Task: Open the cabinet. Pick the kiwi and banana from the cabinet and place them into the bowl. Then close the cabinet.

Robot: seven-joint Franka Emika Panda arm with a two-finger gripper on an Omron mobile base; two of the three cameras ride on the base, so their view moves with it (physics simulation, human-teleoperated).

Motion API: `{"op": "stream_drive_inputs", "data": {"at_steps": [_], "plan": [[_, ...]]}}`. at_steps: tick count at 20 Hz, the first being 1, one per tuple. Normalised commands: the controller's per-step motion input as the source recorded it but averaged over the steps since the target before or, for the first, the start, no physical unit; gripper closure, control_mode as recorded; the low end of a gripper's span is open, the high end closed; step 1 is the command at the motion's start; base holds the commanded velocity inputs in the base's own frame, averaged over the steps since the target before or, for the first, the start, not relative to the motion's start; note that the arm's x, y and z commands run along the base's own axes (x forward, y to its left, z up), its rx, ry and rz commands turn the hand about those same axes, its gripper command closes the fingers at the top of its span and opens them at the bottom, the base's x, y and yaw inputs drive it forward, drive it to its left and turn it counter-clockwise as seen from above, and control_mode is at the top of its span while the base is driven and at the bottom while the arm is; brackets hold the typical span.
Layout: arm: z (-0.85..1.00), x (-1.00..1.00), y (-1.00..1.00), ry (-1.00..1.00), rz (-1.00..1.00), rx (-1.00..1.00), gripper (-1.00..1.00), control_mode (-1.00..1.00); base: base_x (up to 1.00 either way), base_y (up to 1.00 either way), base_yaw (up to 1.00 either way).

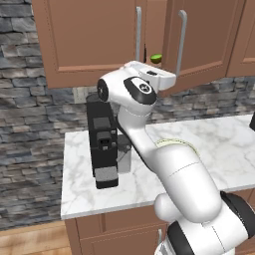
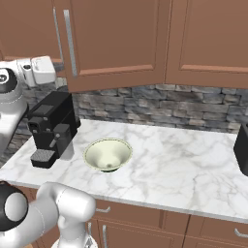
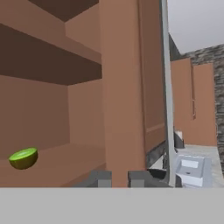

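I see the gripper (image 3: 117, 178) slightly parted, grasping nothing, beside the smooth wooden cabinet (image 3: 122, 87); rounded green kiwi (image 3: 23, 158) inside.

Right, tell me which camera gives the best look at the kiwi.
The hand view: the kiwi lies unobstructed on the cabinet shelf, its whole outline visible. The left base view catches only a green sliver in the door gap.
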Motion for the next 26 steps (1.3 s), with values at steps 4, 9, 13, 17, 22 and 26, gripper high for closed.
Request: {"op": "stream_drive_inputs", "data": {"at_steps": [4,9,13,17,22,26], "plan": [[-0.15,0.19,0.0,-0.03,0.0,-0.02,1.0,-1.0,0.0,0.0,0.0],[-0.03,0.0,-0.06,0.0,-0.02,-0.02,1.0,-1.0,0.0,0.0,0.0],[0.0,-0.09,-0.31,0.0,-0.06,0.0,1.0,-1.0,0.0,0.0,0.0],[0.0,0.09,-0.32,0.0,-0.01,0.0,1.0,-1.0,0.0,0.0,0.0],[-0.02,0.07,-0.25,0.0,0.0,0.0,1.0,-1.0,0.0,0.0,0.0],[0.0,-0.08,-0.43,0.0,-0.06,0.0,1.0,-1.0,0.0,0.0,0.0]]}}
